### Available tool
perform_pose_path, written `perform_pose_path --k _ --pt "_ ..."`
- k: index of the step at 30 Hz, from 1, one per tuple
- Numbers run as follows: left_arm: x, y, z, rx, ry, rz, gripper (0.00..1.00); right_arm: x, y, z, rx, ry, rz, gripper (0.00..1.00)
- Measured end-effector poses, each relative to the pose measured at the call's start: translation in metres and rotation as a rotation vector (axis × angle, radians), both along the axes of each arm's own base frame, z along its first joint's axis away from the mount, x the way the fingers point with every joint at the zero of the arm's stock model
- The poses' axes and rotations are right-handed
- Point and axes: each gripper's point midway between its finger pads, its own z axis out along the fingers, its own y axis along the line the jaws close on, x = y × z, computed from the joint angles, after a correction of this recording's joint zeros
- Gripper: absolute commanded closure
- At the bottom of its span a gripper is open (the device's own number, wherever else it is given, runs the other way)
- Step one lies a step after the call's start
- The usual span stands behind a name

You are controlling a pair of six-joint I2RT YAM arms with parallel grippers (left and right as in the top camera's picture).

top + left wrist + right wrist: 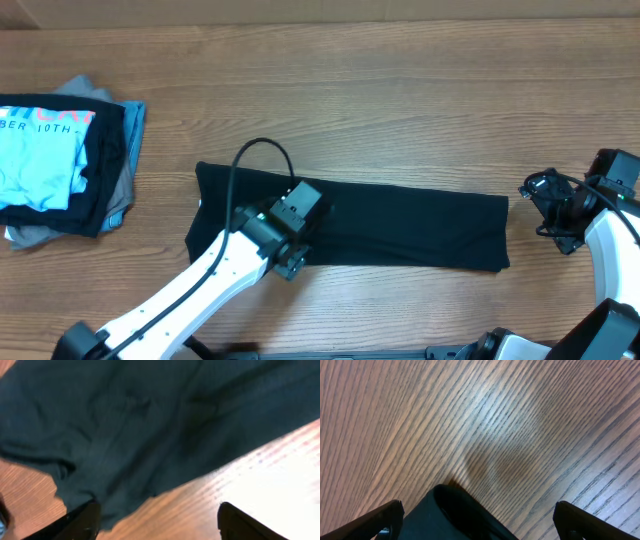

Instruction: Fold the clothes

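One of the black clothes (400, 225) lies on the wooden table as a long folded strip running left to right. My left gripper (290, 240) hovers over its left part, near the front edge. In the left wrist view its fingers (80, 522) stand wide apart, open, with the black cloth (150, 425) and its edge just ahead and bare wood between them. My right gripper (548, 205) sits off the strip's right end, open. A corner of the black cloth (455, 517) shows low between the fingers of my right gripper (479, 505), which do not touch it.
At the far left stands a pile of folded garments (100, 170), topped by a light blue T-shirt (40, 150) with white lettering, with black and grey layers under it. Bare wood (400, 110) lies behind the strip.
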Motion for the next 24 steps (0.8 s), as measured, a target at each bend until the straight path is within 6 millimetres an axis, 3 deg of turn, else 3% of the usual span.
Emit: perform_pose_path --k 3,6,10,18,22,24 --pt "0.006 0.004 -0.015 0.041 0.035 -0.013 0.29 0.0 0.0 0.0 0.0 0.0 0.0 0.0" --pt "0.008 0.012 -0.033 0.087 0.089 -0.008 0.59 0.0 0.0 0.0 0.0 0.0 0.0 0.0" --pt "0.008 0.018 -0.042 0.118 0.125 -0.014 0.57 0.0 0.0 0.0 0.0 0.001 0.0 0.0" --pt "0.009 0.015 -0.043 0.108 0.122 -0.015 0.52 0.0 0.0 0.0 -0.001 0.0 0.001 0.0" --pt "0.013 0.011 -0.044 0.09 0.107 -0.015 0.59 0.0 0.0 0.0 0.0 0.0 0.0 0.0" --pt "0.016 0.009 -0.044 0.082 0.097 -0.016 0.59 0.0 0.0 0.0 -0.001 0.0 0.001 0.0"
